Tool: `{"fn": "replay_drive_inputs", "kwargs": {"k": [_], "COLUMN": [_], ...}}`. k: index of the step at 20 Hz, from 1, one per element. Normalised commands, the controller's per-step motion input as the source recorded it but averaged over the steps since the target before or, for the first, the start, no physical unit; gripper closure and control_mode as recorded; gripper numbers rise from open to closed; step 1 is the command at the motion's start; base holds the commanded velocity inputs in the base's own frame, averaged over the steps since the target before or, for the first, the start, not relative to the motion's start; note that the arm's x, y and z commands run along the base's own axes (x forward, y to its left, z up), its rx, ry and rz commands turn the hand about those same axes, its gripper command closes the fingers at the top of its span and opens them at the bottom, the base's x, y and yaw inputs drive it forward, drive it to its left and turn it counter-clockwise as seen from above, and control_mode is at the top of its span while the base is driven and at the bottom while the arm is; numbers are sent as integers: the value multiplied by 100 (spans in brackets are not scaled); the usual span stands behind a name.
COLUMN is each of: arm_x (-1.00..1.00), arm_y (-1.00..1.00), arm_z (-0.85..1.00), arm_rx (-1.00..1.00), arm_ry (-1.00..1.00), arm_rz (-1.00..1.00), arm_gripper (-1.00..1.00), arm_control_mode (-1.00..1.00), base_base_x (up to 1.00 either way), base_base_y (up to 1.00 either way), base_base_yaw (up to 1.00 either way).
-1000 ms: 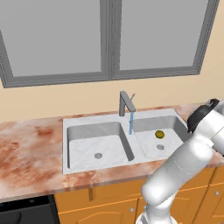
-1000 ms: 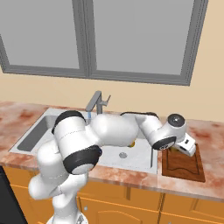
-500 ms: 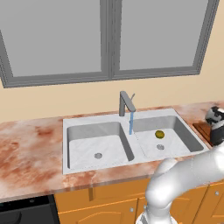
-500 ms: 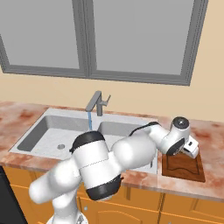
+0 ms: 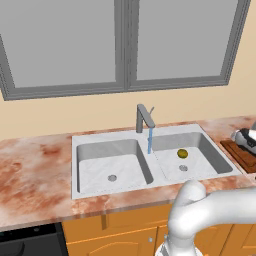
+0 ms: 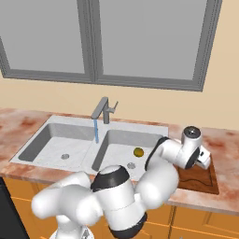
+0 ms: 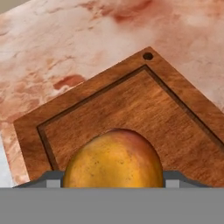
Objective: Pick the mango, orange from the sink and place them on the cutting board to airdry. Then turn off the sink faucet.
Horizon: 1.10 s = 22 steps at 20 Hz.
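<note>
My gripper (image 7: 113, 180) is shut on the mango (image 7: 114, 159), an orange-yellow fruit with a reddish-brown top, held just above the cutting board (image 7: 131, 103). The right base view has the hand (image 6: 203, 158) over the dark wooden cutting board (image 6: 201, 180), to the right of the sink (image 6: 51, 124). At the left base view's right edge the hand (image 5: 245, 140) hovers over the board (image 5: 238, 152). The yellow-green orange (image 5: 182, 153) lies in the right basin near the drain. The sink faucet (image 5: 144, 117) pours a blue stream of water.
Reddish marbled counter (image 7: 65, 39) surrounds the board. The faucet (image 6: 105, 110) stands behind the divider between the basins, with a window on the wall above it. My own white arm (image 6: 116, 196) bulks low in front of the sink. A dark appliance (image 5: 30, 242) sits at lower left.
The arm's elbow has swung down and forward while the hand, still holding the mango, shifted a little right and settled over the cutting board. The orange has not moved.
</note>
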Motion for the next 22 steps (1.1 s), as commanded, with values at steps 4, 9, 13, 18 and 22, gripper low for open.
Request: {"fn": "replay_drive_inputs", "kwargs": {"k": [4,9,13,18,22], "arm_x": [17,11,1,0,0], "arm_y": [-4,-2,-6,-12,-3], "arm_z": [-23,-11,0,4,16], "arm_rx": [0,0,0,0,0], "arm_ry": [0,0,0,0,0], "arm_rz": [0,0,0,0,0], "arm_gripper": [100,-100,-100,-100,-100], "arm_control_mode": [-100,-100,-100,-100,-100], "base_base_x": [0,0,0,0,0], "base_base_y": [0,0,0,0,0], "base_base_yaw": [0,0,0,0,0]}}
